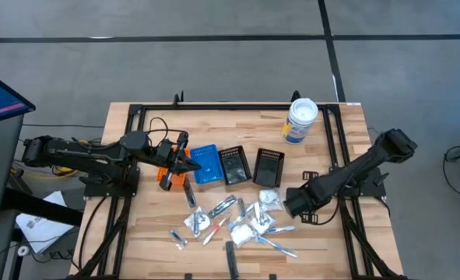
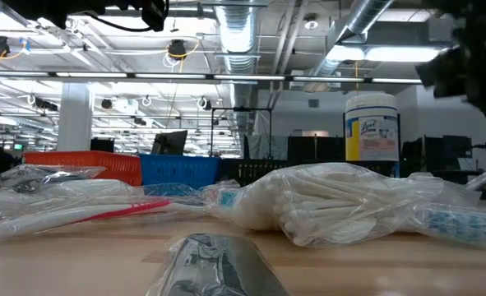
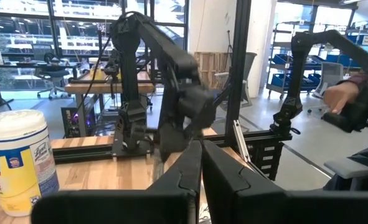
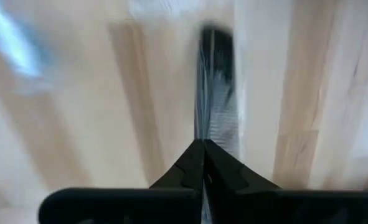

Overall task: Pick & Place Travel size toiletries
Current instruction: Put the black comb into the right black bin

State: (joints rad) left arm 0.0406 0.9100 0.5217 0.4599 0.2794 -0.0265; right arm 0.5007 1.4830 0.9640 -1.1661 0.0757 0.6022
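The right gripper (image 1: 290,204) hangs low over the wooden table (image 1: 323,249), at the right edge of the heap of toiletries (image 1: 237,222). Its fingers (image 4: 202,158) are pressed fully together with no gap. In its own wrist view a dark, slim piece (image 4: 216,93) lies on the boards straight ahead of the closed tips; the picture is too blurred to tell whether the tips pinch its near end or only meet above it.

The heap spreads out from that gripper toward the middle and front of the table: silvery sachets, white crinkly packets, clear-wrapped sticks. A white packet (image 1: 269,199) lies just beside the gripper. In the low view a clear bag of white sticks (image 2: 325,201) fills the middle.

Beyond the heap from the right gripper stands a row of small bins, orange (image 1: 164,178), blue (image 1: 205,164) and two black (image 1: 235,166). The left gripper (image 1: 192,168) hovers over the orange and blue ones, fingers closed and holding nothing. A white tub (image 1: 300,120) stands well apart, at the far edge.
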